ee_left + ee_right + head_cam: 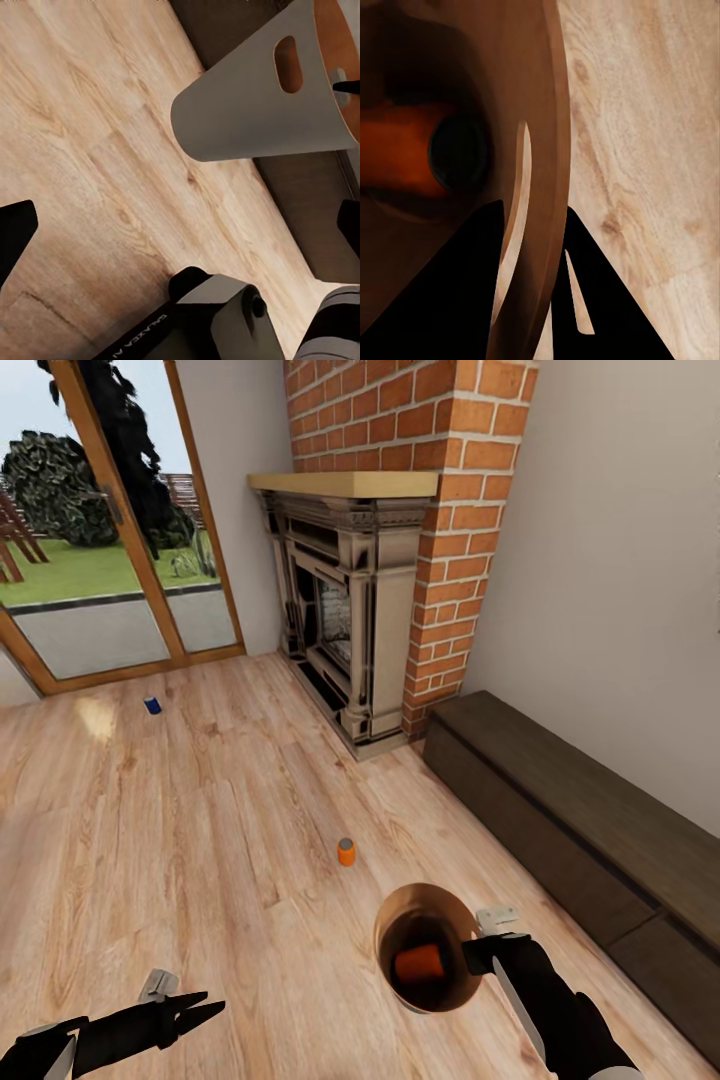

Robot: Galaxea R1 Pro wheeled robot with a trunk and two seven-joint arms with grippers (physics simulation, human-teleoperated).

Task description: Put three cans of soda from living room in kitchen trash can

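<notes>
Your right claw [478, 952] is clamped on the rim of the trash can [400, 930], one finger inside the wall and one outside, as the right wrist view confirms with the two dark fingers [450, 292] straddling the brown rim [547, 187]. The trash can hangs tilted, its mouth turned up toward the head camera, and in the left wrist view its pale grey outer wall [247, 105] with an oval handle slot is seen clear of the wood floor [200, 840]. One orange soda can [419, 963] lies on its side inside the trash can, against the dark glossy interior. A second orange soda can [346, 851] stands upright on the floor, just ahead of the trash can and apart from it. The blue soda can [152, 705] stands on the floor well away, near the glass patio door [100, 560]. Your left claw [195, 1010] is low at the left of the head view, holding nothing, its fingers spread wide open. The brick fireplace [370, 580] stands ahead, and a long dark wooden bench [570, 820] runs along the wall to the right of the trash can.
</notes>
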